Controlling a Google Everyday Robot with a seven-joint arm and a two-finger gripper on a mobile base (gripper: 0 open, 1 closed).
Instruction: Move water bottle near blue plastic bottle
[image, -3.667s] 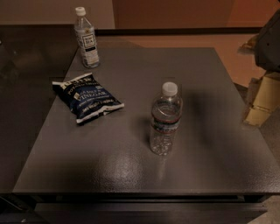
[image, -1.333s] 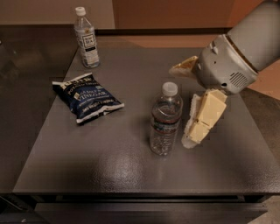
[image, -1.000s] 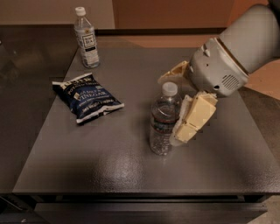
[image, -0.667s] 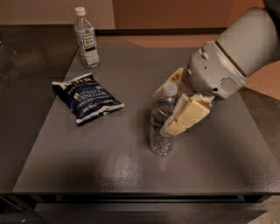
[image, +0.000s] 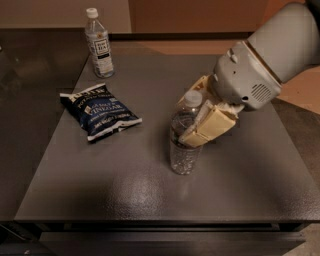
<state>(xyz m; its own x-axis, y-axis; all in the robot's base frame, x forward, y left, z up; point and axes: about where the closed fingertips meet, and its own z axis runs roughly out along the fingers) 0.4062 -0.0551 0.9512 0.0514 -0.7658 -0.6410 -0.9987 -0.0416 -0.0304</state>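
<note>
Gripper (image: 196, 111) jaws clenched on water bottle (image: 184, 150) shoulder, just under cap. Bottle upright on counter (image: 100, 185), well apart from blue plastic bottle (image: 99, 45), chip bag (image: 100, 111) roughly between. Risk: high grip on crinkly plastic lets bottle swing or slip; overshoot topples blue plastic bottle.

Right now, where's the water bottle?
The water bottle stands upright right of the chip bag, gripper at its upper half; the blue plastic bottle is far back-left.
</note>
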